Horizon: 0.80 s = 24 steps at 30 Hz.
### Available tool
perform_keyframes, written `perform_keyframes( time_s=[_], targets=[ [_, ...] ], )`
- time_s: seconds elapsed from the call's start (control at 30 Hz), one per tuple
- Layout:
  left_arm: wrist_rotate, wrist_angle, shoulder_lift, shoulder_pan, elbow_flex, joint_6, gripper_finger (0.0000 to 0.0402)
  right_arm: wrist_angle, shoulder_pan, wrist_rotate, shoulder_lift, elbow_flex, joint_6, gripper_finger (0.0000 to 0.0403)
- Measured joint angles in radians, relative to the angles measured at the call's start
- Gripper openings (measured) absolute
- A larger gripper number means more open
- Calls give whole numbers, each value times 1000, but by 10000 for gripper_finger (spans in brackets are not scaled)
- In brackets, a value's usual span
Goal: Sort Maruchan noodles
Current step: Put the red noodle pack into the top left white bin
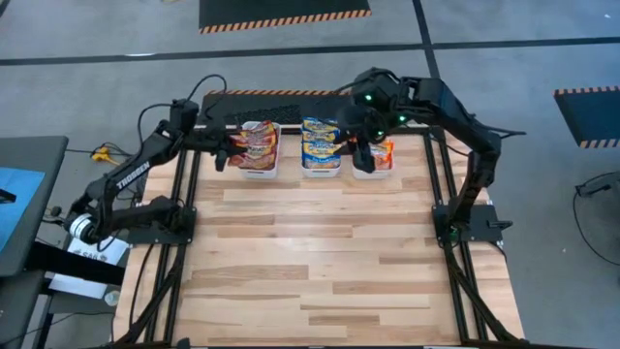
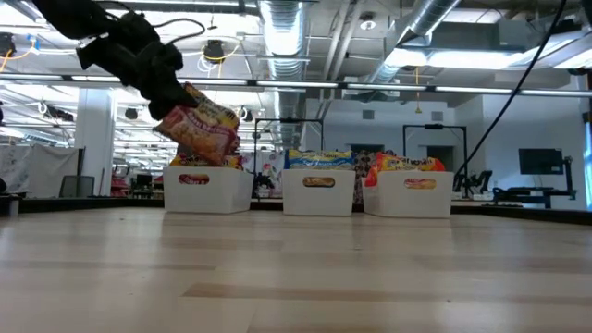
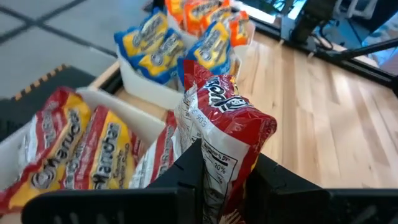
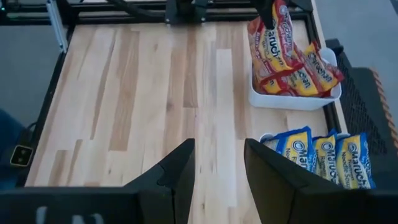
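Three white bins stand in a row at the table's far edge: the left bin (image 1: 259,167) with red Maruchan noodles packets (image 3: 68,155), the middle bin (image 2: 319,192) with blue ones (image 1: 321,142), the right bin (image 2: 408,194) with orange ones (image 1: 384,152). My left gripper (image 1: 229,151) is shut on a red packet (image 2: 200,124), over the left bin's left side. My right gripper (image 4: 219,163) hangs open and empty, high above the table by the right bin. My left gripper pinches the red packet's near end (image 3: 217,163) between its two fingers. The fingers come from the table's left, slanting down. The packet juts out ahead of the fingers, crumpled and tilted, lifted clear above the left bin's red packets.
The bins stand close together against the far frame rail (image 1: 291,94). Bare wooden table (image 1: 320,262) stretches from the bins to the near edge. Metal frame posts (image 1: 438,194) flank both sides of the table.
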Motion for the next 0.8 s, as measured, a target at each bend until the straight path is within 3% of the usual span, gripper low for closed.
perform_keyframes(
  time_s=[0.8],
  targets=[
    [-8, 194, 329, -69, 0, 20, 52, 26, -31, -3, 12, 0, 36, 162]
  ],
)
